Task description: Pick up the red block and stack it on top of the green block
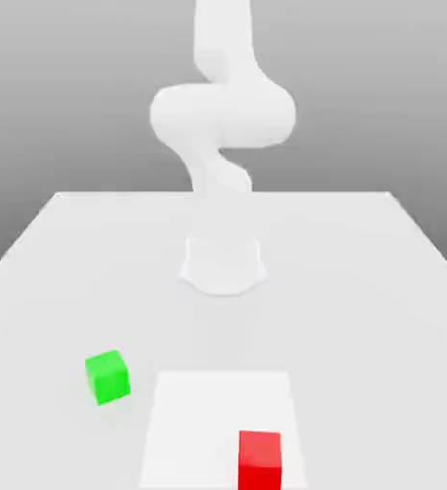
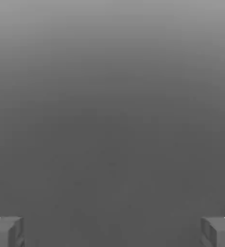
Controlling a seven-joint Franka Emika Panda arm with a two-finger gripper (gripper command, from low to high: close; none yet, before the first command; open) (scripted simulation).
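We find the tool [image 2: 112,231] spread wide and holding nothing, its two fingertips [image 2: 6,231] well apart. The red block [image 1: 259,458] rests on the white desk [image 1: 361,287], near the exterior view's lower edge. The green block [image 1: 107,376] sits apart, toward that view's left.

A pale table [image 1: 380,287] — with a brighter square patch [image 1: 193,412].

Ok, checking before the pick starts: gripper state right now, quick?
Gripper: open, fingers spread wide apart, nothing between them.
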